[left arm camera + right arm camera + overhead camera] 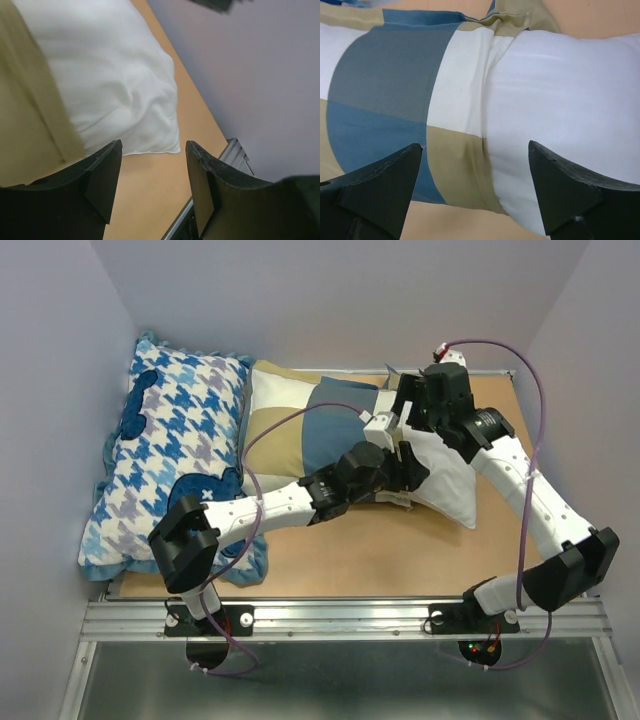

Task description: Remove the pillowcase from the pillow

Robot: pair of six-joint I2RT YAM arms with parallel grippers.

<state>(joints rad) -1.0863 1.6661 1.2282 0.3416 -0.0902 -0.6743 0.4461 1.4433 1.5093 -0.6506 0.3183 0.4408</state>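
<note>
Stripping looks roughly half done, judging by how things lie: the pillow (570, 95) sticks out bare and white from the open end of the pillowcase (385, 90), whose hem rings it approx mid-length. Top view puts both on the surface (400, 560), case end toward the houndstooth cushion (170, 440), bare end toward the right arm's side.

Neither arm has hold of anything. Left tool (154, 145) is part open w/ nothing between its fingers. Its cam looks past the pillow's loose corner, w/ tan case fabric at the left of that view. Right tool (475, 145) is spread & also empty, hanging right over the hem line, one finger over the case side and one over the bare pillow.

So this reads as a re-grip pause between pulls. Next move prob needs two opposed grips: one tool pinching the bare pillow end, the other catching only the case fabric at or behind the hem, then drawing apart along the pillow's length. Risk – nipping pillow & case together at the hem, which would drag both.

Pose: left arm reaches long & low from its base, diagonally across the surface, wrist near the pillow's near edge. Right arm is bent sharply at the elbow out on its own side, forearm angling back inward, wrist pitched down over the far part of the pillow.
</note>
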